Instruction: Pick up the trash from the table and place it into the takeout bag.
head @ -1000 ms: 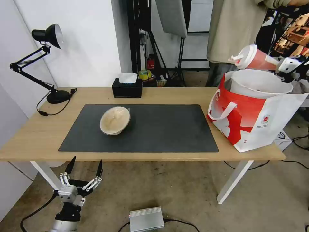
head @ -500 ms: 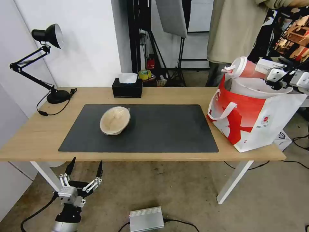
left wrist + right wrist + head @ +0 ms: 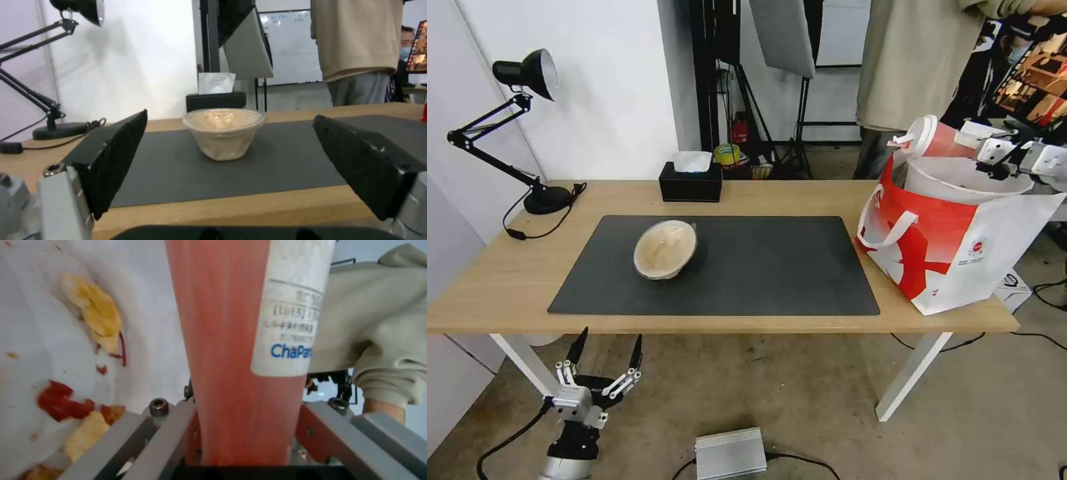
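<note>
My right gripper (image 3: 968,141) is shut on the red paper cup (image 3: 935,135), which lies tilted, lid and straw to the left, just above the mouth of the red-and-white takeout bag (image 3: 954,247) on the table's (image 3: 507,280) right end. A wide white bowl (image 3: 960,179) stands inside the bag. The right wrist view has the cup (image 3: 231,340) between the fingers (image 3: 155,433), with the bowl's food scraps (image 3: 66,340) beside it. The tan lidded bowl (image 3: 665,249) sits on the black mat (image 3: 760,267). My left gripper (image 3: 612,332) is held open just above table height, in front of the table's front edge, facing the tan bowl (image 3: 222,133).
A black desk lamp (image 3: 527,73) stands at the table's back left and a black tissue box (image 3: 690,183) at the back middle. A person (image 3: 914,60) stands behind the bag. A silver box (image 3: 730,453) lies on the floor.
My right gripper has carried the cup down and to the left, closer over the bag's mouth. The left gripper has sunk slightly. The tan bowl has not moved.
</note>
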You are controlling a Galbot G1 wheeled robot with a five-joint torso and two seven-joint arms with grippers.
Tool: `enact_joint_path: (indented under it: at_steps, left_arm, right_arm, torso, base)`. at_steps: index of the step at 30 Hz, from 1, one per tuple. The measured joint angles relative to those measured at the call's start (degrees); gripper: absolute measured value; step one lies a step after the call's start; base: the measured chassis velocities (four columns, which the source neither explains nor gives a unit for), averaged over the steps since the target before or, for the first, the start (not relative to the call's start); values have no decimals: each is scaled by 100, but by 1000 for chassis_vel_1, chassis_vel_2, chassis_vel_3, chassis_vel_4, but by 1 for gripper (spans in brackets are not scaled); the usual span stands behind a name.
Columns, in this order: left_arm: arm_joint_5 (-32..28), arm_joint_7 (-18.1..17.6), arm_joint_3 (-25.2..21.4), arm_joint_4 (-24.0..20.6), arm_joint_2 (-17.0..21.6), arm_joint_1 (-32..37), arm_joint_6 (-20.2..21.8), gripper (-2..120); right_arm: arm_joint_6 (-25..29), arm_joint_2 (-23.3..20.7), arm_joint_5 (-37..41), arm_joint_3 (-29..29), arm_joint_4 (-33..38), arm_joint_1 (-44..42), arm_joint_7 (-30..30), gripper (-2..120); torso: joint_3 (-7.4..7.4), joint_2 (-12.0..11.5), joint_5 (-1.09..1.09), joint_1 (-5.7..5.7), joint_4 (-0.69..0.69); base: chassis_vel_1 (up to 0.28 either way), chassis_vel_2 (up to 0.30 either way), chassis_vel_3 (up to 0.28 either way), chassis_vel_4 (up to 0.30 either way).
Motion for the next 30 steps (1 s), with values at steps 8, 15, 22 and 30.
enact_joint_path:
  at_steps: [8, 15, 22, 30]
  left_arm:
    - [0, 12, 9, 62, 15, -48, 20, 100]
    - [1, 22, 16, 149, 41, -95, 31, 100]
    - [2, 40, 23, 169, 44, -91, 32, 100]
    - [5, 56, 22, 147, 33, -36, 20, 100]
  right_arm:
    - [197, 109, -202, -175, -406, 364, -79, 11]
    - [348, 146, -403, -169, -593, 388, -115, 11]
    - [466, 117, -467, -62, -634, 289, -173, 11]
    - [473, 4, -464, 73, -444, 5, -205, 23]
  torso:
    - [0, 0, 0, 0, 0]
    - [0, 0, 0, 0, 0]
    - [0, 0, 0, 0, 0]
    - [0, 0, 0, 0, 0]
  base:
    - [0, 0, 0, 0]
    - [0, 0, 0, 0]
    - [0, 0, 0, 0]
    - [0, 0, 0, 0]
